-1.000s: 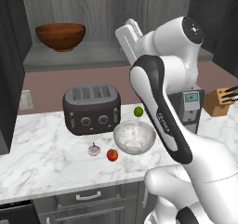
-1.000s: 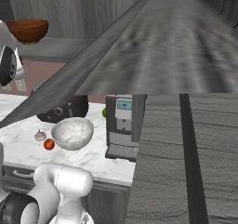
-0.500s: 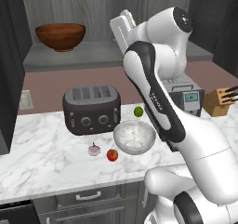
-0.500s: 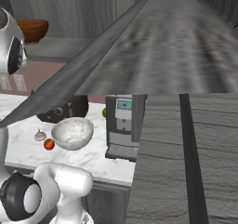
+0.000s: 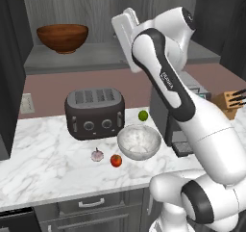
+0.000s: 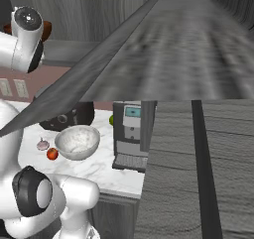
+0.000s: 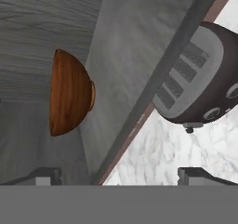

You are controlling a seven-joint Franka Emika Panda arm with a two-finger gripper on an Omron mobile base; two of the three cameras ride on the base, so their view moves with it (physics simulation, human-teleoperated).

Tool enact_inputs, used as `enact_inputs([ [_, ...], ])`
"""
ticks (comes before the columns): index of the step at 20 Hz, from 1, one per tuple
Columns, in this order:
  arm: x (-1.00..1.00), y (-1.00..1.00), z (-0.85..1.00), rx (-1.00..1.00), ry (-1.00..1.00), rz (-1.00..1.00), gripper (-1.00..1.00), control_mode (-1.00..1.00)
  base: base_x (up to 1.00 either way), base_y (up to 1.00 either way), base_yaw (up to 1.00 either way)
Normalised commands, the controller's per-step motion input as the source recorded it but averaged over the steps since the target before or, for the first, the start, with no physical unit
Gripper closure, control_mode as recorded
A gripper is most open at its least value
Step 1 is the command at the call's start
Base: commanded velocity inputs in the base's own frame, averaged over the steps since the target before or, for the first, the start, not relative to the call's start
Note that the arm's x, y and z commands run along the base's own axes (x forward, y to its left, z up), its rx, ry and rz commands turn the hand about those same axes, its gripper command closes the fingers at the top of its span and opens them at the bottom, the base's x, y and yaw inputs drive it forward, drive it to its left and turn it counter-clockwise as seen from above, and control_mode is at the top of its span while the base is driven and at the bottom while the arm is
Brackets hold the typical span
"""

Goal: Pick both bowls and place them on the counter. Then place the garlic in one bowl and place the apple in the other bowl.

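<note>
The white marble counter with grey veining (image 5: 43,154) runs below a dusty-pink back wall and a plain grey shelf (image 5: 72,60) set in dark wood-grain cabinetry. On that shelf stands the glossy reddish-brown wooden bowl (image 5: 63,37). On the counter, the white grey-marbled bowl (image 5: 139,142) sits in front of a dark four-slot toaster (image 5: 94,111); the small whitish-pink garlic bulb (image 5: 97,154) and the round red-orange apple (image 5: 116,160) lie just left of it, apparently apart. The two-finger gripper (image 7: 121,174), raised to shelf height, gapes wide and empty, well short of the wooden bowl.
</note>
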Motion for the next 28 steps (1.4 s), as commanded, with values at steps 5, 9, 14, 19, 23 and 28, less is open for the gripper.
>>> enact_inputs([
  [5, 0.28, 0.33, 0.00, 0.00, 0.00, 0.01, -1.00, -1.00, 0.00, 0.00, 0.00],
  [9, 0.24, 0.31, 0.00, 0.00, 0.00, 0.00, -1.00, -1.00, 0.00, 0.00, 0.00],
  [14, 0.32, 0.13, 0.10, 0.00, 0.00, 0.00, -1.00, -1.00, 0.00, 0.00, 0.00],
  [19, 0.40, 0.10, 0.02, 0.00, 0.00, -0.01, -1.00, -1.00, 0.00, 0.00, 0.00],
  [23, 0.41, 0.10, 0.00, 0.00, 0.00, -0.01, -1.00, -1.00, 0.00, 0.00, 0.00],
  [28, 0.40, 0.12, 0.00, 0.00, 0.00, -0.03, -1.00, -1.00, 0.00, 0.00, 0.00],
])
